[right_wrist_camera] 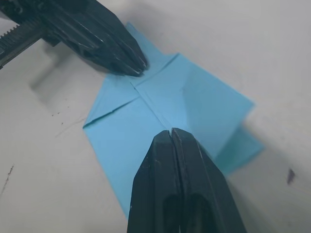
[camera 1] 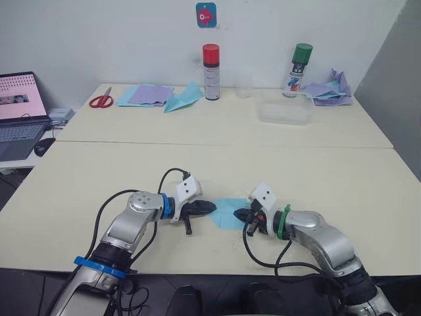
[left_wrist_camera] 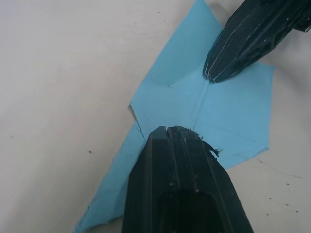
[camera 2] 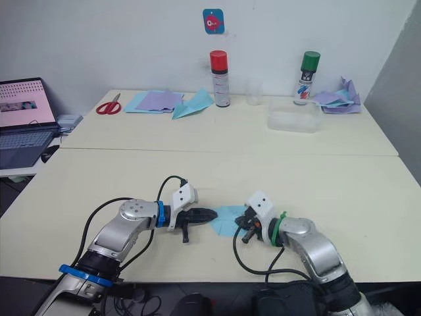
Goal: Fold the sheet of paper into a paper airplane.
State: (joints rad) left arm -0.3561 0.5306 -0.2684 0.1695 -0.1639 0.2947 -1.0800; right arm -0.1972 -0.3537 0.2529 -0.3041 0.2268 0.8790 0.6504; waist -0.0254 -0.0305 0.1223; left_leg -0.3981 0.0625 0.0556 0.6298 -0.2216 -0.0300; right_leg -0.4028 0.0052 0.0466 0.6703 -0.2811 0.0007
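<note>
Both grippers clenched, left gripper (camera 1: 209, 208) and right gripper (camera 1: 241, 214) tips pinning the sheet of paper (camera 1: 227, 212) flat at near table (camera 1: 79, 184) edge. I'd press along centre crease, right gripper sliding.

We see the sheet of paper (camera 1: 227, 212) flat on the near table (camera 1: 99, 178), btwn the two claws. Left gripper (camera 1: 212, 208) tip rests on its left end, right gripper (camera 1: 238, 214) tip on its right end; tips near each other, apart. Beyond both claws, on the far table: scissors (camera 1: 100, 101), lilac sheets (camera 1: 150, 94) & paper dart (camera 1: 184, 97) far left of the left claw; two spray cans (camera 1: 211, 63) w/ a tray (camera 1: 285, 110) ahead.
</note>
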